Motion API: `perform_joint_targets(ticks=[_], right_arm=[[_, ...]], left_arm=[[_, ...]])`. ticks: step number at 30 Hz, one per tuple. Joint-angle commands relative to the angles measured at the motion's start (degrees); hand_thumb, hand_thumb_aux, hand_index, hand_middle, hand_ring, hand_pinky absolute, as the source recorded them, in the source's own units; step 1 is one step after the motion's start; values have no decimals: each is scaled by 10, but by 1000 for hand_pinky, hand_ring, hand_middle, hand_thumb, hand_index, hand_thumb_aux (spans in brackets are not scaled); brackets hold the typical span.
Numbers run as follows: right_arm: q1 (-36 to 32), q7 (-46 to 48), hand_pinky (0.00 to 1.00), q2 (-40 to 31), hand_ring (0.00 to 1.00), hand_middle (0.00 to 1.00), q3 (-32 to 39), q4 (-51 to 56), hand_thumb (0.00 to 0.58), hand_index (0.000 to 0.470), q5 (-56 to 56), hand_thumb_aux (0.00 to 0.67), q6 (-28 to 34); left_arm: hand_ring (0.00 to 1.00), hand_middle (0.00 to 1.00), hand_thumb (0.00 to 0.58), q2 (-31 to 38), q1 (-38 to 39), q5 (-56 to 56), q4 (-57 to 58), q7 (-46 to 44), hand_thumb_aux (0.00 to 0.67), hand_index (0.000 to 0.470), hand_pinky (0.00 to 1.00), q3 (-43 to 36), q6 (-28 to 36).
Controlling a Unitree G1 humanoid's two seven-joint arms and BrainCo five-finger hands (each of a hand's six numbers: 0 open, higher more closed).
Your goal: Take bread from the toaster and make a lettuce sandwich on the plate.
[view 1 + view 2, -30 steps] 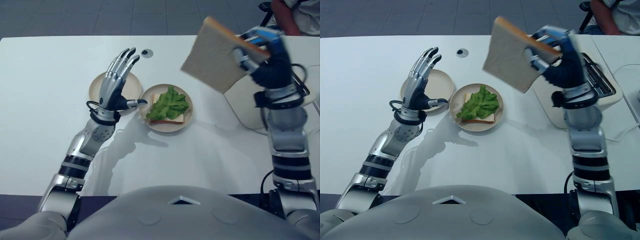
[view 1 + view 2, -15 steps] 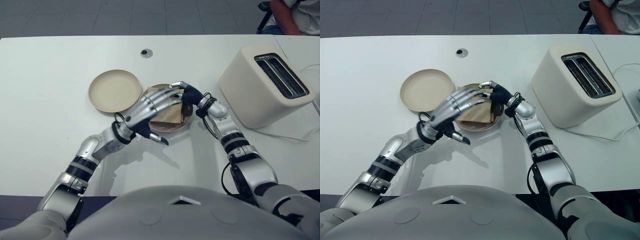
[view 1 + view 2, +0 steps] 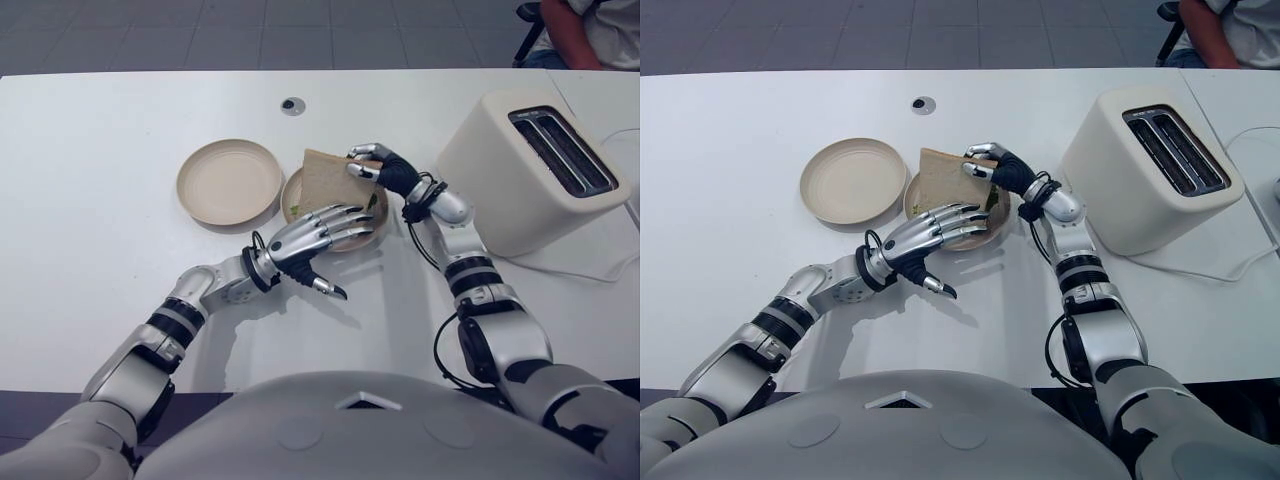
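Beige empty plate [image 3: 230, 182], second plate [image 3: 287, 195] beneath one bread slice [image 3: 325, 182] pinched by right hand [image 3: 385, 172], left hand [image 3: 297, 240] spread, one toaster [image 3: 525, 165]

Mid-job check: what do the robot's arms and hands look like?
Both arms are silver and segmented, with black bands at the joints. The left hand has silver fingers; the right hand is largely black with silver fingers. Black cables loop at each wrist.

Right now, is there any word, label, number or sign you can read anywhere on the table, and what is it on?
No readable text anywhere.
The toaster: plain cream sides, no mark that I can make out.
The sandwich plate, empty plate, bread slice and table: no print.
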Motion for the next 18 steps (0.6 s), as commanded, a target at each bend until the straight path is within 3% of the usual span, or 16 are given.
perform_joint_targets(ticks=[1, 4, 14, 15, 16, 17, 18], right_arm=[[-19, -34, 1000, -7, 1000, 1000, 8, 30, 580, 470, -47, 670, -13], [-26, -62, 1000, -9, 1000, 1000, 15, 70, 580, 470, -80, 670, -27], [-47, -151, 1000, -12, 1000, 1000, 42, 164, 580, 470, -162, 670, -76], [-48, -167, 612, -13, 612, 612, 44, 163, 140, 61, -170, 87, -84], [-50, -201, 0, -18, 0, 0, 45, 158, 0, 0, -184, 0, -100], [-55, -266, 0, -29, 0, 0, 38, 147, 0, 0, -207, 0, -120], [-62, -349, 0, -44, 0, 0, 27, 133, 0, 0, -237, 0, -136]], left_arm=[[0, 0, 49, 4, -6, 3, -7, 2, 29, 20, 0, 1, 3], [0, 0, 18, -1, -23, 7, 26, 7, 11, 7, 0, -3, 9], [0, 0, 14, -32, -98, 23, 197, 28, 8, 6, 0, -42, 34], [0, 0, 71, -36, -105, 20, 224, 25, 42, 29, 0, -48, 35], [0, 0, 79, -40, -110, 20, 246, 21, 47, 33, 0, -54, 37], [0, 0, 168, -42, -113, 21, 260, 18, 105, 74, 0, -62, 36], [0, 0, 198, -43, -112, 17, 268, 14, 126, 88, 0, -66, 32]])
